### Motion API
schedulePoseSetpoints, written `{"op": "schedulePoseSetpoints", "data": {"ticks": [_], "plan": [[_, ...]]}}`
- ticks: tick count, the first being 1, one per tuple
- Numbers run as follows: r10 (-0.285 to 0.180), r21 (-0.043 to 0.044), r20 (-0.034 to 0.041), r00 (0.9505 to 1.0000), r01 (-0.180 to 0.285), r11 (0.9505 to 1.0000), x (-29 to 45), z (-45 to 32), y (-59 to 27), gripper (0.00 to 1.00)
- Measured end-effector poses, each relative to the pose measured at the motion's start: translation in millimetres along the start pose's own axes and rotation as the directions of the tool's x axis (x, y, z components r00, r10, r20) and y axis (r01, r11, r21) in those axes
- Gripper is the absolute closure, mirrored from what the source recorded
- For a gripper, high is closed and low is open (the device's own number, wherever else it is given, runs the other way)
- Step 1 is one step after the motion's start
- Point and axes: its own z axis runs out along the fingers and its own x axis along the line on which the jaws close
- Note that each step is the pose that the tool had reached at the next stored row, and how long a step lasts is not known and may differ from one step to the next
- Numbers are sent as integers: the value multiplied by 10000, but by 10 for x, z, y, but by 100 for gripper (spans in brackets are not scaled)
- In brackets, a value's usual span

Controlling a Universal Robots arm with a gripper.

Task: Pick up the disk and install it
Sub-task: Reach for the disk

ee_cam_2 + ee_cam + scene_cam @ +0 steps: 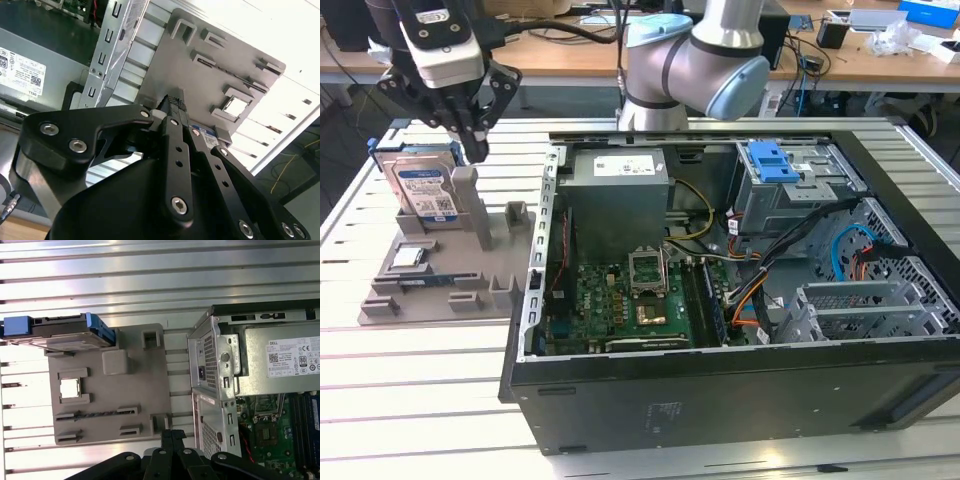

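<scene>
- now my pincer (474, 152) hangs at the exterior view's upper left, jaws narrow and pressed together, holding nothing.
- the disk (423, 188) stands on edge in the grey holder plate (440, 290), just beside my pincer; whether they touch i cannot tell.
- the computer case (720, 390) lies open at the exterior view's right on the table (410, 400).

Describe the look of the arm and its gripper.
The arm is silver-grey tubing with rounded pale-blue joint caps. The gripper is black, built of bolted linkage bars with silver screw heads, under a white housing bearing a label. A black cable leads off from the housing.
</scene>
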Motion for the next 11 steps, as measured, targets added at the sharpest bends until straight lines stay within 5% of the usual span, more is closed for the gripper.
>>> {"op": "schedulePoseSetpoints", "data": {"ticks": [11], "plan": [[2,0,1,10000,-2,10000,361,-6,2,90]]}}
